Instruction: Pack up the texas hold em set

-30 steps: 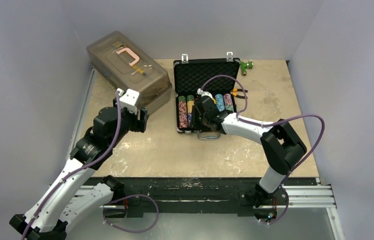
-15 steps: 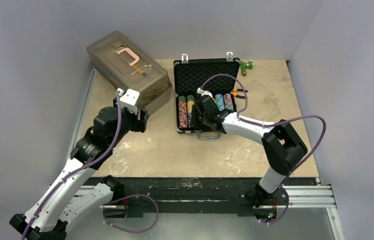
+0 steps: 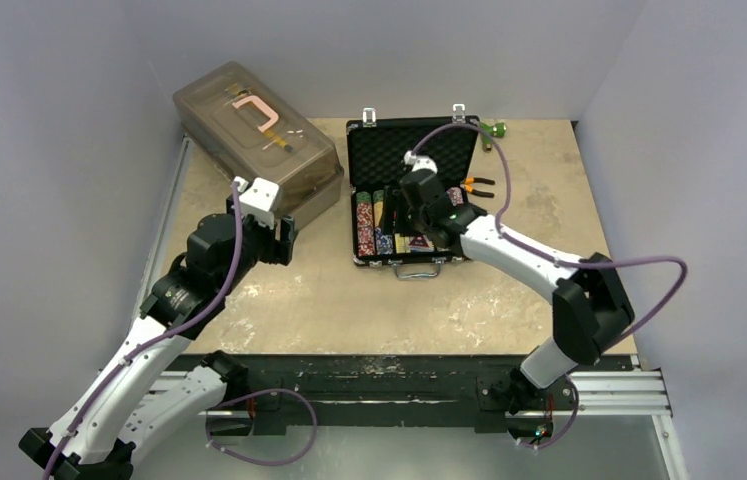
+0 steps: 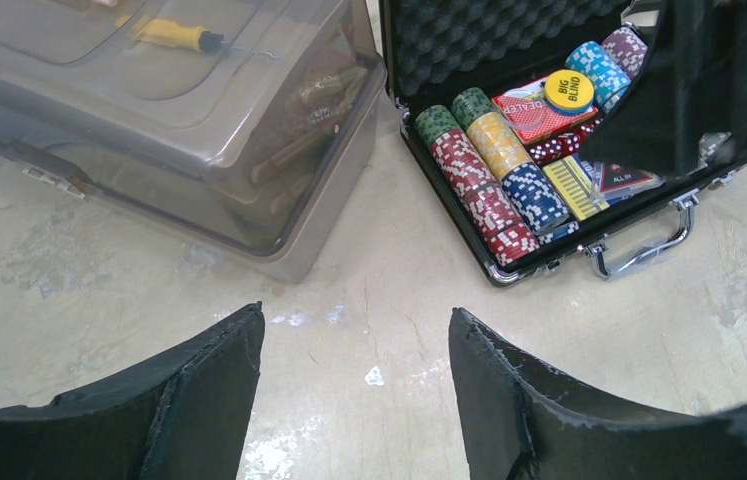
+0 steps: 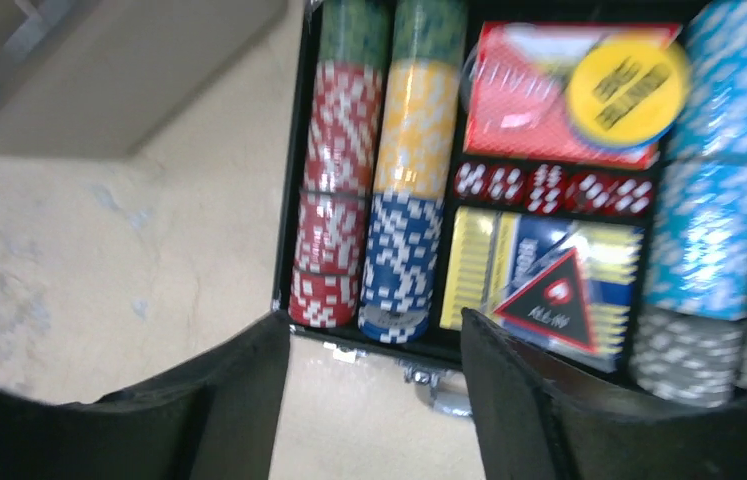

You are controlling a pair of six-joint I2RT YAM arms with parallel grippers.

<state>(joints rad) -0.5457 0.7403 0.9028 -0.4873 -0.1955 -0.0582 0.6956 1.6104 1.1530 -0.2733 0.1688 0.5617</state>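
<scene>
briefcase (image 3: 389,155) open, chips (image 5: 334,130) racked inside, right gripper (image 5: 374,342) over it, fingers apart, left gripper (image 4: 354,330) off to its left, fingers apart, empty

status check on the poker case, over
Left gripper jaws open, empty. Right gripper jaws open, empty, above the case. Case open, chips and cards in. Pliers close by its right edge.

The right end effector (image 3: 417,218) has moved from the front rim of the small black ribbed briefcase (image 3: 394,150) toward its open foam-lined lid. The arm's elbow has swung out to the right, uncovering the yellow-and-blue card deck (image 5: 549,285) from above.
</scene>
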